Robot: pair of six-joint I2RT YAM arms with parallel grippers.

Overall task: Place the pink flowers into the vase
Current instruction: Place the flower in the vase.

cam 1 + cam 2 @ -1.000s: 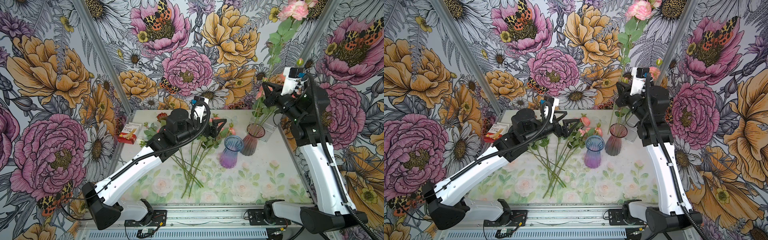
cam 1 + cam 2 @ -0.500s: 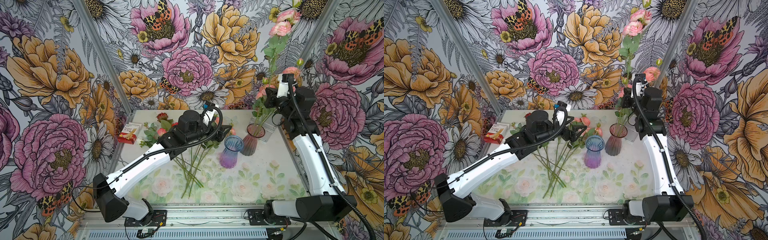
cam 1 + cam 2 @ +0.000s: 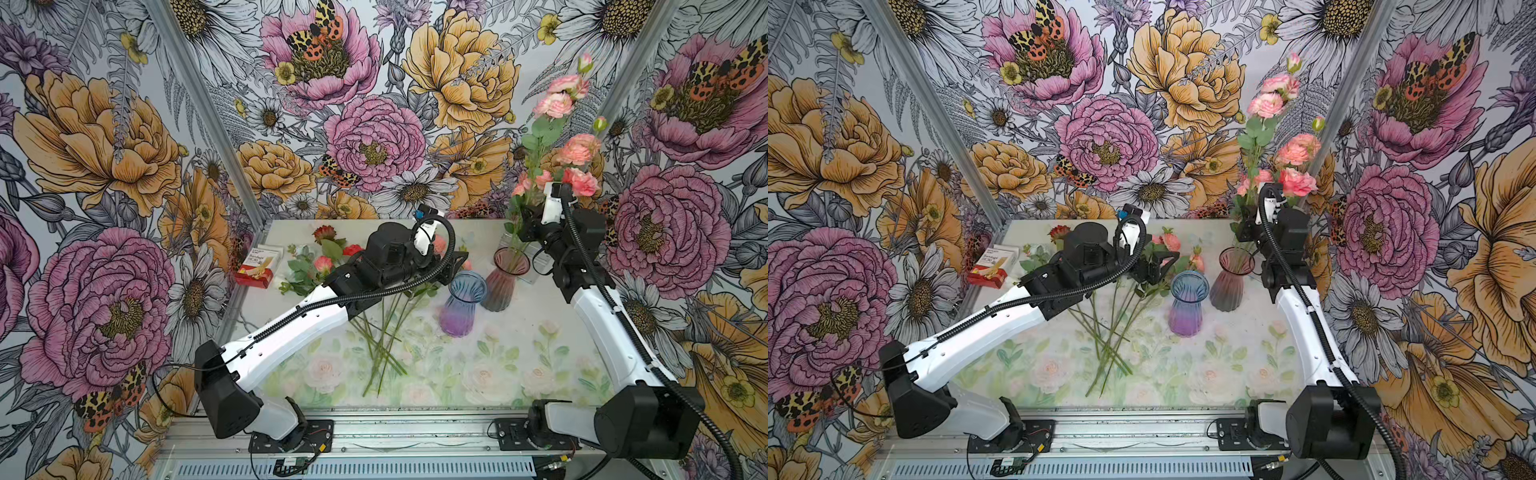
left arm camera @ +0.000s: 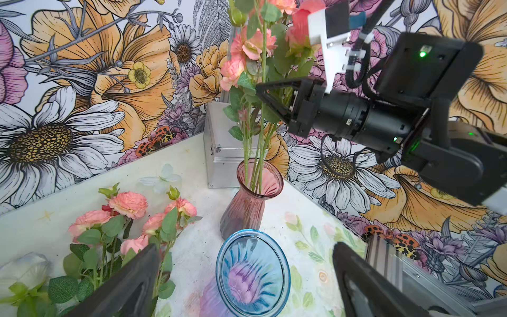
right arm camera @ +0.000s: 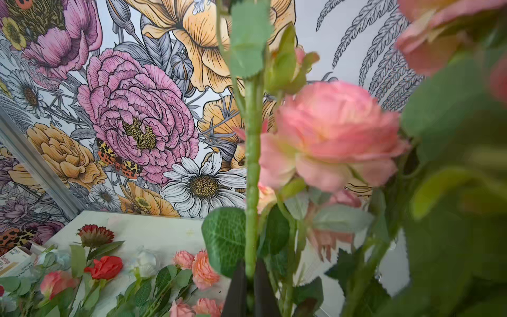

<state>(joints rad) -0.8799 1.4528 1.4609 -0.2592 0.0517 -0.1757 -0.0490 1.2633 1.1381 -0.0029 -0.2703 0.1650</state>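
Left wrist: right hand [image 4: 260,92] pinches pink flowers [image 4: 248,48], seemingly in pink vase [image 4: 248,203]; blue vase [image 4: 252,274] beside; left hand [image 4: 241,251] spread.

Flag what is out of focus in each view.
Right wrist view: the salmon-pink ruffled bloom and green leaves near the lens are soft, wallpaper sharp. Left wrist view: edges bend, the ribbed pink glass vase crisp. Both top views: even light, no hard shadows.
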